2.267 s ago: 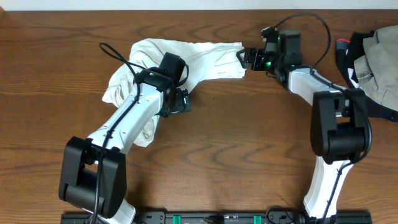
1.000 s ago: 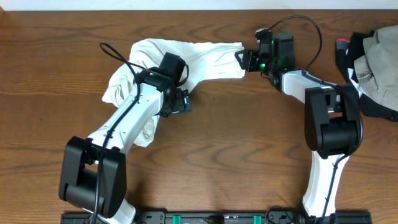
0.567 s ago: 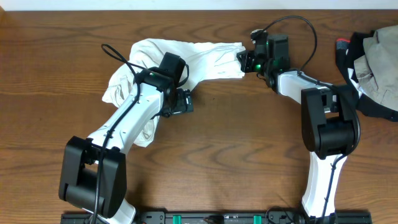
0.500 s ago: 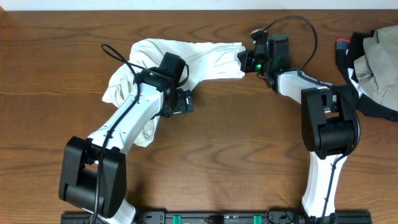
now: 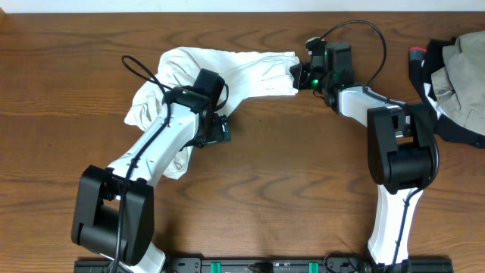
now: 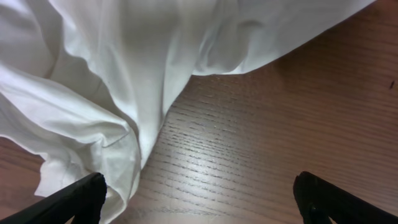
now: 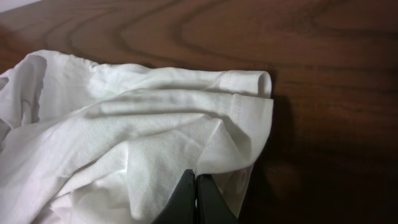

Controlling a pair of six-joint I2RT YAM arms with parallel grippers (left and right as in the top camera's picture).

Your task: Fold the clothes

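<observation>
The clothes point(image 5: 250, 70) are a wrinkled white garment spread across the far left-centre of the wooden table. My right gripper point(image 5: 296, 76) is at the garment's right end. In the right wrist view its fingers point(image 7: 196, 186) are pressed together, pinching a fold of the white cloth point(image 7: 124, 137) near the hemmed corner. My left gripper point(image 5: 217, 127) hovers at the garment's lower edge. In the left wrist view it stands wide open point(image 6: 199, 199) over bare wood, the left fingertip point(image 6: 81, 196) beside the cloth point(image 6: 124, 74), nothing between the fingers.
A heap of other garments, khaki over dark fabric point(image 5: 455, 72), lies at the table's right edge. A black cable point(image 5: 140, 67) from the left arm loops over the white garment. The left arm lies across the garment's lower left part.
My right gripper moved left onto the garment's right end and shut on it. My left gripper shifted slightly toward me and stayed open.
</observation>
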